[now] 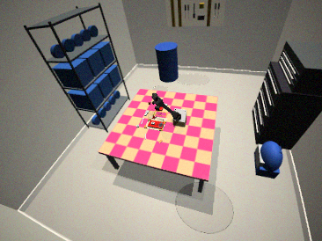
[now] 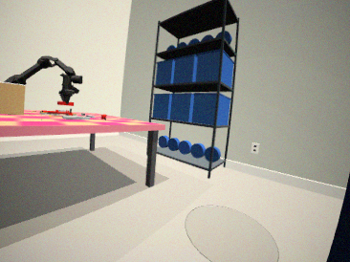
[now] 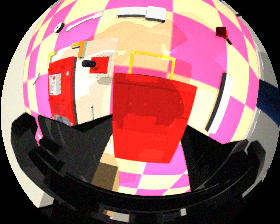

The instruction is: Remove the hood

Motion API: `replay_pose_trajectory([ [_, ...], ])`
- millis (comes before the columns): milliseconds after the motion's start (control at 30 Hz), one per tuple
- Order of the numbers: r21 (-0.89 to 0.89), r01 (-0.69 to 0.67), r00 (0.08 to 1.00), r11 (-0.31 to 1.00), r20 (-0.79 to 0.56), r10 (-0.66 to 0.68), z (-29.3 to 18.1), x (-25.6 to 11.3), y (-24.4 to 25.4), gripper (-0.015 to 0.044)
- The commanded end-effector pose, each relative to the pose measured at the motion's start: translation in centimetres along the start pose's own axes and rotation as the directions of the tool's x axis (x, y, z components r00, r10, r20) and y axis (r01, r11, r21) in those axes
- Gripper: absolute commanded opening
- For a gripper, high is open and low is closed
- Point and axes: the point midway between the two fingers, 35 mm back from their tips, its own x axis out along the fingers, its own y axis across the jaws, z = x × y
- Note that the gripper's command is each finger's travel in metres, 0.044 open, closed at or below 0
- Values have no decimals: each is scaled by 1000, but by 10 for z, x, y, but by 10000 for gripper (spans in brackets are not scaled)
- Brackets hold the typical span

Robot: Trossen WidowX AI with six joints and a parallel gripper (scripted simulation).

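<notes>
My gripper (image 1: 157,106) (image 2: 66,100) (image 3: 149,122) is shut on the hood, a flat red panel (image 2: 65,103) (image 3: 150,107), and holds it above the table (image 1: 185,151). The toy car, with a red body (image 1: 156,124) (image 3: 68,82) and a white label, is at the left in the wrist view, clear of the hood. The marked area, a yellow outline (image 3: 152,54), shows just beyond the hood's far edge. The hood hides its near part, so I cannot tell how far the hood overlaps it.
A small dark red block (image 3: 221,32) and a long white bar (image 3: 218,105) lie at the right in the wrist view. White pieces (image 3: 156,13), a thin white strip (image 3: 83,21) and a small wheel (image 3: 59,27) lie at the far side. A tan box (image 2: 11,98) stands near the arm.
</notes>
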Motion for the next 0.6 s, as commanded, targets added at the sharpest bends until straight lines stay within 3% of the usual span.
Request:
replay_pose_trajectory([
  [0,9,-5,1000,1000,0,5,-1,4,0,0],
  [567,9,-5,1000,1000,0,5,0,15,0,0],
])
